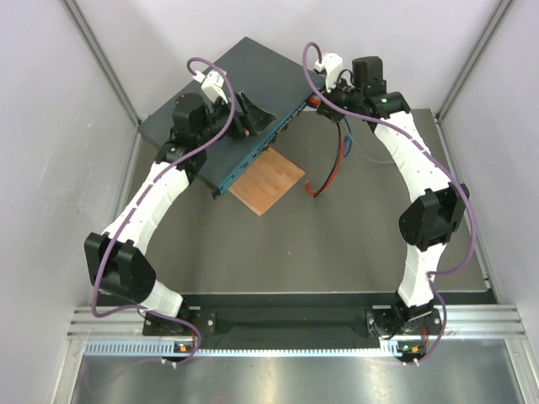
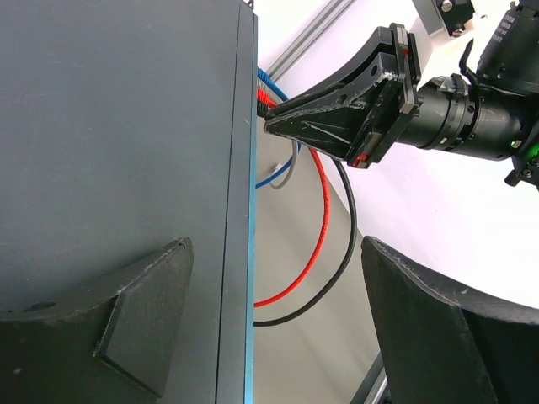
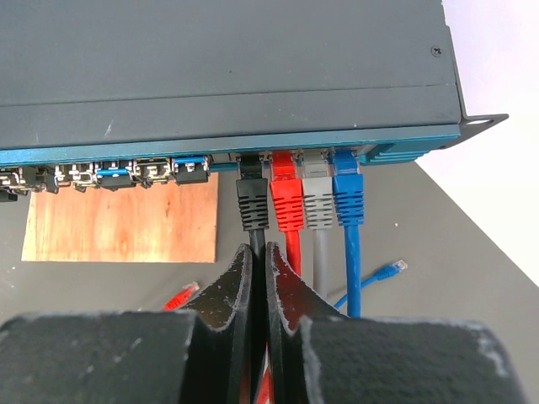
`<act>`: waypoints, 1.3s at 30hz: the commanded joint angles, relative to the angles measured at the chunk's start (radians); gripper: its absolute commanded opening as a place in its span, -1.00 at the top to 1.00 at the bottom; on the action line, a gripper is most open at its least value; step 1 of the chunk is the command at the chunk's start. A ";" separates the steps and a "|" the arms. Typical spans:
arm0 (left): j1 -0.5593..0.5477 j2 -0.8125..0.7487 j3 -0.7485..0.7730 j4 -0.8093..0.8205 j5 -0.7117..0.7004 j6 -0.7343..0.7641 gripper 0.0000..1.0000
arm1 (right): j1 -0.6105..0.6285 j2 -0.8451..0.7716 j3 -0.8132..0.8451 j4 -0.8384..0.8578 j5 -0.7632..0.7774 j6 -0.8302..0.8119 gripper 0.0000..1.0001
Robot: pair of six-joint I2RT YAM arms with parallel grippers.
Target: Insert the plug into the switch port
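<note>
The switch (image 1: 232, 93) is a dark slate-grey box with a teal front edge (image 3: 210, 150) that carries a row of sockets. A black plug (image 3: 253, 202) sits at a port, left of the red, grey and blue plugs, about as far in as they are. My right gripper (image 3: 258, 250) is shut on the black cable just behind that plug; it also shows at the front edge in the top view (image 1: 318, 99). My left gripper (image 1: 257, 118) is open and empty, with one finger (image 2: 143, 320) over the switch top and the other off the front edge.
A brown wooden board (image 1: 267, 181) lies on the table under the switch's front edge. Red (image 1: 333, 168) and black cables loop down from the ports. Loose red (image 3: 181, 296) and blue (image 3: 389, 271) plug ends lie on the grey table. Frame posts and white walls stand on both sides.
</note>
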 commanded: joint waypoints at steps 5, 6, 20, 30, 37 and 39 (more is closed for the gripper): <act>0.009 -0.003 -0.003 0.041 0.009 -0.002 -0.71 | 0.108 0.047 0.030 0.319 -0.104 -0.023 1.00; 0.009 -0.004 -0.004 0.044 0.011 -0.004 -0.72 | 0.105 0.037 0.006 0.316 -0.094 -0.035 1.00; 0.011 -0.011 -0.014 0.053 0.012 -0.014 -0.72 | 0.035 -0.064 -0.114 0.242 -0.050 -0.057 0.63; 0.009 0.002 -0.004 0.061 0.017 -0.023 -0.71 | -0.001 -0.094 -0.148 0.207 -0.050 -0.077 0.48; 0.009 0.008 0.000 0.066 0.020 -0.030 -0.71 | -0.031 -0.144 -0.200 0.179 -0.059 -0.092 0.47; 0.009 0.008 0.000 0.066 0.020 -0.028 -0.71 | -0.042 -0.163 -0.223 0.181 -0.061 -0.088 0.47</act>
